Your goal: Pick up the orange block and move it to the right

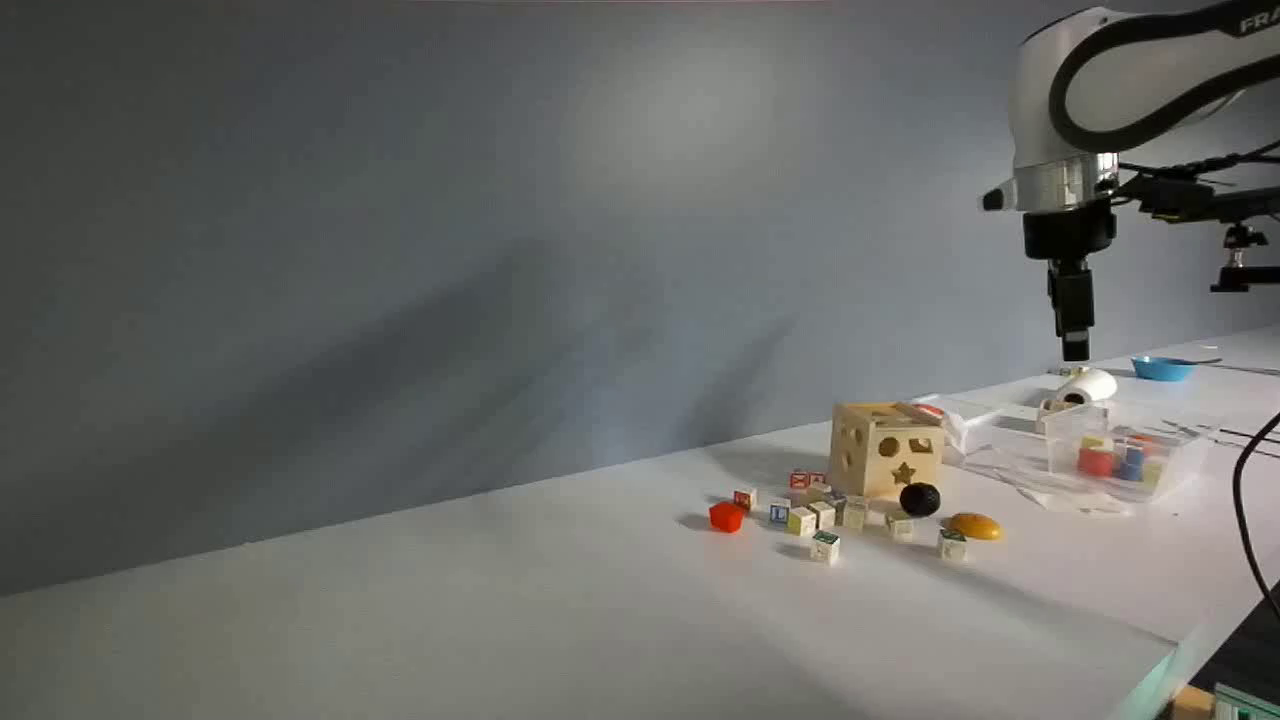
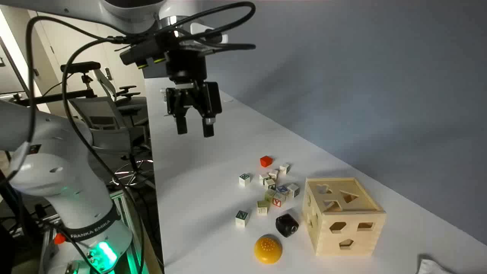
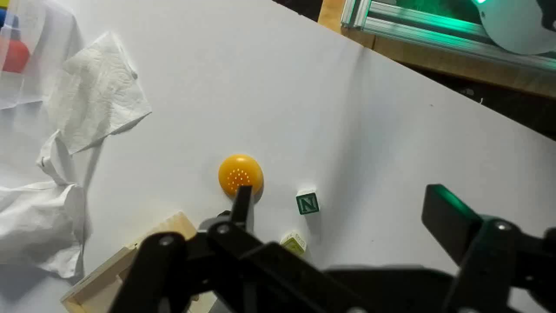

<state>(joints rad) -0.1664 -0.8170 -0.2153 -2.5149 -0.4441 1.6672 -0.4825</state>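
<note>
Gripper [image 2: 195,128]: in an exterior view, we see its fingers apart.
Orange block [image 2: 266,161]: on the table [image 2: 201,175], at 4 o'clock from the fingers.
Table: white, flat.
Wall [image 2: 304,57]: big, grey, at 2 o'clock.
Chair [image 2: 110,135]: at 9 o'clock.

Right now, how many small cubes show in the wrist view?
2: the N cube, right of the yellow dome, and a yellowish cube, below that N. The jaws may hide more.
</note>
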